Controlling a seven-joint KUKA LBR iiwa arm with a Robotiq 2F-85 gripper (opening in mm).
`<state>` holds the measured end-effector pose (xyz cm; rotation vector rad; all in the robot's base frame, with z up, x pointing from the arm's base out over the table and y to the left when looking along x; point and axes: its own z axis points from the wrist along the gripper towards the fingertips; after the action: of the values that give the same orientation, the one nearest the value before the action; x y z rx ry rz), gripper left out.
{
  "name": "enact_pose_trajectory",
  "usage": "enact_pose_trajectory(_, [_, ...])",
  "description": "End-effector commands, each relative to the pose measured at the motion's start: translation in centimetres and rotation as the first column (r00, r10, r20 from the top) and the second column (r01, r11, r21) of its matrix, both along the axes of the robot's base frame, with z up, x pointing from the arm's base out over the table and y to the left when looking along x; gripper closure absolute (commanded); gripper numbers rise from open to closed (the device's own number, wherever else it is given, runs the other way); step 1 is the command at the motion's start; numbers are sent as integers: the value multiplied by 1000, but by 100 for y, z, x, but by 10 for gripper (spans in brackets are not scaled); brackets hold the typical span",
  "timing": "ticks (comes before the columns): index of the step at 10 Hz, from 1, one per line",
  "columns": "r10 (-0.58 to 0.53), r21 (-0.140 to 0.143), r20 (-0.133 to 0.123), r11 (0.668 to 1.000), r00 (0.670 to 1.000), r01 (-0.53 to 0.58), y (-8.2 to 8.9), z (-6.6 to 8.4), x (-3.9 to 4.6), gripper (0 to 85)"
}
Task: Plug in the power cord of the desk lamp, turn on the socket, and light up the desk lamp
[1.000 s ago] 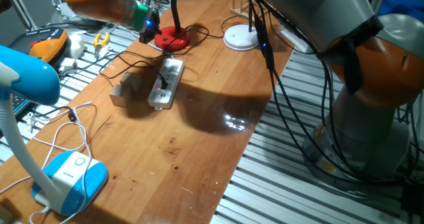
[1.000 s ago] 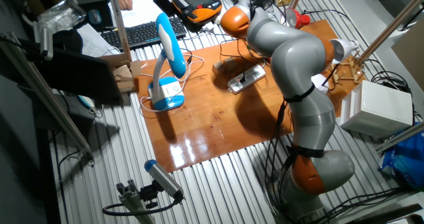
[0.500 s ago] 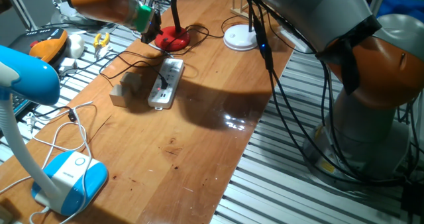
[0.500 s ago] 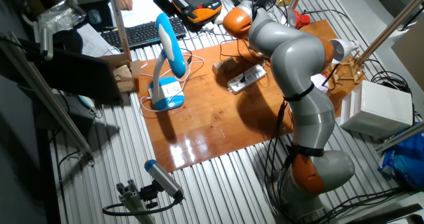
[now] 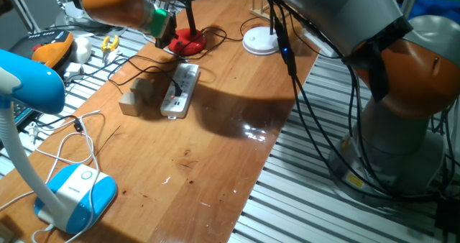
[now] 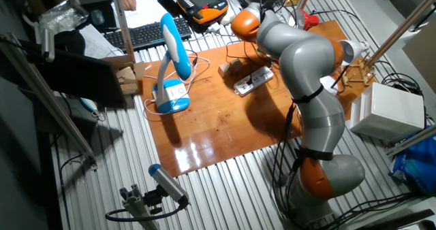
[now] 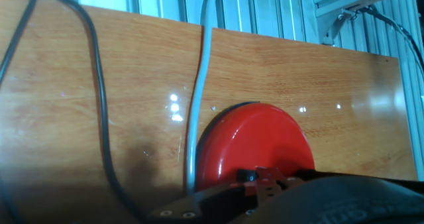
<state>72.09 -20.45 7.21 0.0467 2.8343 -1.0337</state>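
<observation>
Black claw hardware fills the bottom edge of the hand view, and the claw (image 5: 164, 33) is pressed together. In one fixed view it hangs low over the round flat red base of the desk lamp (image 7: 255, 148), right at the far end of the brown wooden desk (image 5: 215, 149).

Beside that base, the hand view shows a thin black cable (image 7: 99, 111) snaking down the wood, which I read as the power cord, and a pale grey lead (image 7: 199, 85) running straight to the base's edge. My read on handling: the cord is limp and light and will flop and trail, so pinching the small rigid plug, not the cable, looks the safer hold. The red base looks smooth and glossy, likely slippery and weighted enough to stay put.

Further out, the long white rectangular power strip, our socket (image 5: 180, 90), lies flat mid-desk, well apart from the claw. A large blue-and-white lamp (image 5: 72, 193) stands at the near corner.

Hard to make out: the plug itself, anywhere. From the other fixed view the grey arm (image 6: 300, 60) hides the lamp base, and the strip's switch is too small to read.
</observation>
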Motion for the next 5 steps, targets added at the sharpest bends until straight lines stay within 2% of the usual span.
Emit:
enact_pose_trajectory(1, [2, 1, 0, 1000, 1000, -2, -14, -7, -5, 850])
enact_pose_trajectory(5, [2, 2, 4, 1000, 1000, -2, -81, -88, -30, 850])
